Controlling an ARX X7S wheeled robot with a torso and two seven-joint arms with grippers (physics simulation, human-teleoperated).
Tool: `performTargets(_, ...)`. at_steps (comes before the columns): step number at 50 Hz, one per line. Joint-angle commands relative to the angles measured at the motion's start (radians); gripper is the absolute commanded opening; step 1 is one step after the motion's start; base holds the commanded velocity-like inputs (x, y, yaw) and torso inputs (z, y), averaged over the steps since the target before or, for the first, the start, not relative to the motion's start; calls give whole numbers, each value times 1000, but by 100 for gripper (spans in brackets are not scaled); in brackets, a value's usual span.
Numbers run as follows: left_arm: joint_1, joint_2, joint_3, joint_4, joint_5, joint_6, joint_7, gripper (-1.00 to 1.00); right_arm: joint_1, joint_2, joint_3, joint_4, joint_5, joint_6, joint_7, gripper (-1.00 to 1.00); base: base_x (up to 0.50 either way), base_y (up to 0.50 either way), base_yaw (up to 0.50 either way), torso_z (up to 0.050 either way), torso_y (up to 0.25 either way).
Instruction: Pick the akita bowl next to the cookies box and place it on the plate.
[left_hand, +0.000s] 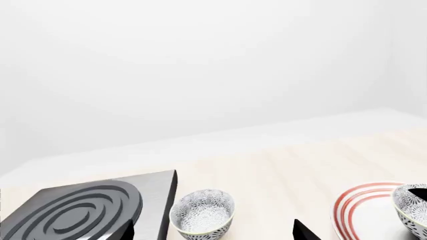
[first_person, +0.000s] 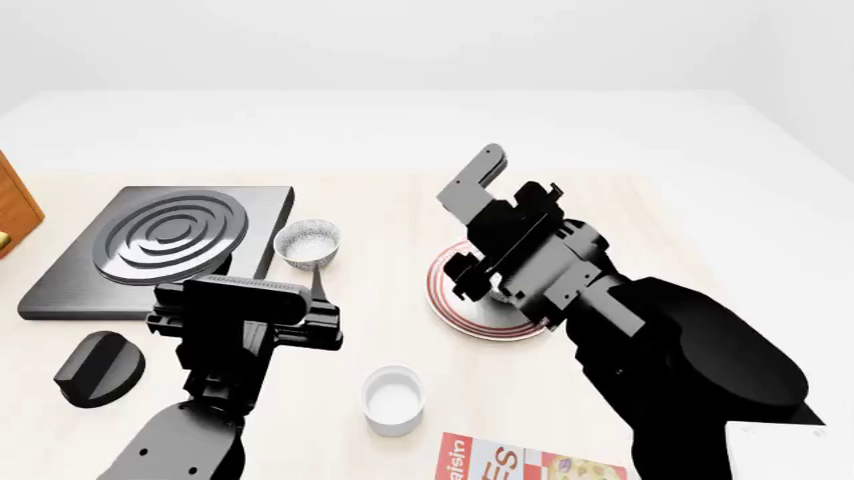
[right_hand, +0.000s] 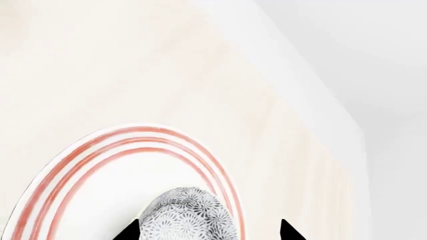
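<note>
Left wrist view first: a patterned akita bowl (left_hand: 201, 212) stands on the pale wooden table (left_hand: 300, 160) just beside the black-ringed stove burner (left_hand: 87, 210). That is the look-alike, not ours. Far over at the edge sits the red-ringed plate (left_hand: 363, 212), and another patterned akita bowl (left_hand: 410, 210) shows at its far side, half cut off. Only two dark tips of the left gripper (left_hand: 213, 232) peek in, set well apart with nothing between them.

Head view: the right gripper (first_person: 514, 285) hangs directly over the plate (first_person: 467, 320), hiding the bowl. The left arm idles near the burner, beside a small white cup (first_person: 394, 397). The cookies box (first_person: 527, 465) lies at the near edge.

Right wrist view: here's the answer. The bowl (right_hand: 187, 217) rests on the plate (right_hand: 87, 175), near its ringed rim, between the two fingertips (right_hand: 288, 231). Whether the pads touch it, I cannot tell. The bowl lies straight below the right fingers, so I'd judge the next call is letting go and rising clear.
</note>
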Motion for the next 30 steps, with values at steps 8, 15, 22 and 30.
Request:
performTargets(8, -15, 3, -27, 18, -20, -31, -30, 100, 188, 158, 80, -238, 189, 64, -39, 100, 0, 0, 0, 0, 0)
performTargets(15, -19, -1, -26, 36, -18, -50, -44, 100, 204, 512, 195, -878, 399, 223, 218, 100, 0, 0, 0, 0, 0)
performTargets(22, -26, -9, -30, 67, -21, -79, -56, 100, 99, 732, 325, -1149, 495, 76, 320, 100, 0, 0, 0, 0, 0)
performTargets(30, -43, -15, -37, 101, -28, -110, -69, 100, -94, 856, 375, -1350, 341, -199, 456, 100, 0, 0, 0, 0, 0)
